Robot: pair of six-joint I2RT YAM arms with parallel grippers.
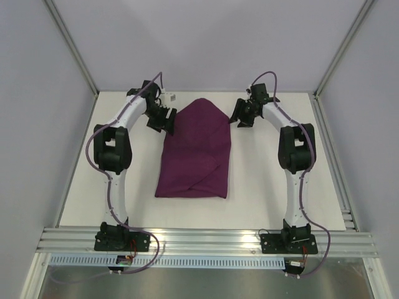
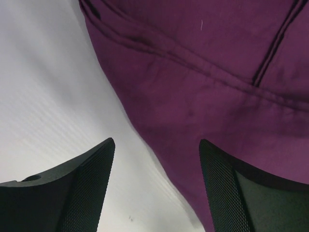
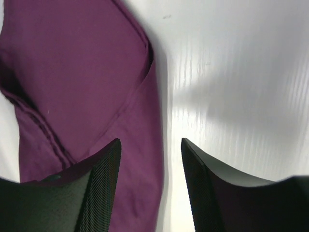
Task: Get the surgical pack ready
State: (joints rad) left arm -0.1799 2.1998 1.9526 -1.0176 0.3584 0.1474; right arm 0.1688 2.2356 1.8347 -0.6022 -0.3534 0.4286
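The surgical pack is a deep-purple cloth bundle (image 1: 196, 149), folded with flaps crossing near its front and a rounded point at the back. It fills much of the left wrist view (image 2: 207, 72) and the left half of the right wrist view (image 3: 82, 82). The steel tray, gauze, forceps and packets are hidden. My left gripper (image 1: 165, 120) is open at the bundle's back left edge, one finger over the cloth, one over the table. My right gripper (image 1: 240, 115) is open beside the back right edge, straddling the cloth's border.
The small white object (image 1: 169, 98) behind the left gripper is part of its wrist camera mount. Aluminium frame posts and grey walls enclose the table. A metal rail (image 1: 206, 240) runs along the near edge by the arm bases.
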